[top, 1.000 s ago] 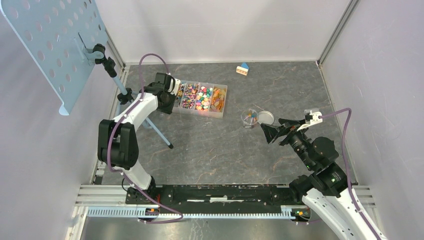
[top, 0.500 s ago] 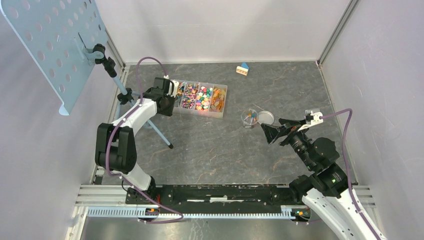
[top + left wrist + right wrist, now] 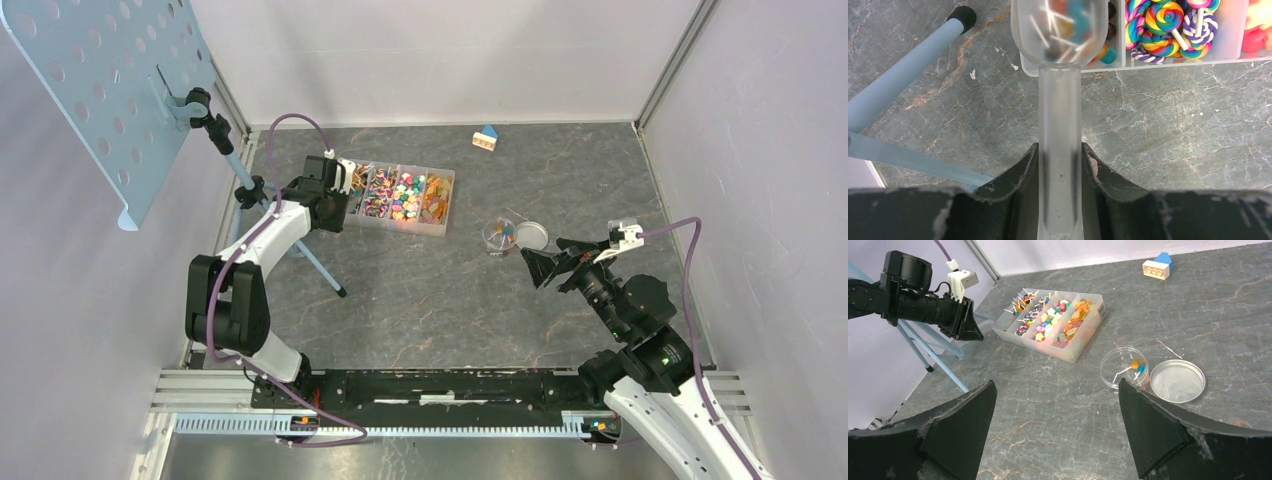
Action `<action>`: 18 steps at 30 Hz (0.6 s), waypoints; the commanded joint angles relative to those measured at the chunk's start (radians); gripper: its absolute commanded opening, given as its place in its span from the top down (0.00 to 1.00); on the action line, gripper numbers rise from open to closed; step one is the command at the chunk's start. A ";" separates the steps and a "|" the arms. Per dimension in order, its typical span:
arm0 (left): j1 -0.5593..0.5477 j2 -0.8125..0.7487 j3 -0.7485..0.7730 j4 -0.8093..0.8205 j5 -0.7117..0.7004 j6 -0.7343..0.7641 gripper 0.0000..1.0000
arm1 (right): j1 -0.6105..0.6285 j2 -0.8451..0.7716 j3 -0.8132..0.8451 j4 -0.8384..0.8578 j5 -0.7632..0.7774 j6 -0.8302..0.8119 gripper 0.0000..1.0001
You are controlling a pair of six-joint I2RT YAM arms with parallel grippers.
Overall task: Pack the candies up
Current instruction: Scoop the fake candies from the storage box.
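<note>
1. The right tool [image 3: 1057,390] is nearest. Its two fingers stand wide apart and hold nothing. Its own view shows only the finger ends, and the rest is cut off at the bottom. It sits just where it was a second ago.
2. Just past it on the bench [image 3: 1198,325] is a clear dish [image 3: 1113,378], with a round lid [image 3: 1177,381] just beside it. A few candies [image 3: 1135,365] lie in the dish. From above they are too small to tell apart, and the right wrist view shows them better.
3. Farther off on the left, the left tool [image 3: 1060,157] is squeezed tight on the handle of a clear scoop [image 3: 1060,100]. The scoop's bowl is over the left end of the tray [image 3: 1088,335] and has some candies in it. The bowl's top is cut off by the picture edge, and its misty wall blurs what is inside. From above the scoop is too small to make out. The left arm [image 3: 262,232] has swung its elbow a little toward the near left since a second ago.
4. The tray holds most of the candies, sorted in rows. Only the left wrist view shows the swirly ones close up.
5. A blue stand [image 3: 903,65] has its legs beside the tray. Only the top view shows its big panel with holes.
6. A toy house [image 3: 1159,266] sits farthest away, well apart from the rest.
</note>
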 commanded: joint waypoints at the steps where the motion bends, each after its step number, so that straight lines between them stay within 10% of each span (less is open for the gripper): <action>1: 0.008 -0.052 -0.010 0.019 0.004 -0.025 0.98 | -0.001 -0.006 -0.005 0.039 -0.006 0.009 0.02; 18: 0.008 -0.129 -0.056 0.003 0.005 -0.023 0.98 | -0.001 -0.016 -0.001 0.036 -0.013 0.022 0.02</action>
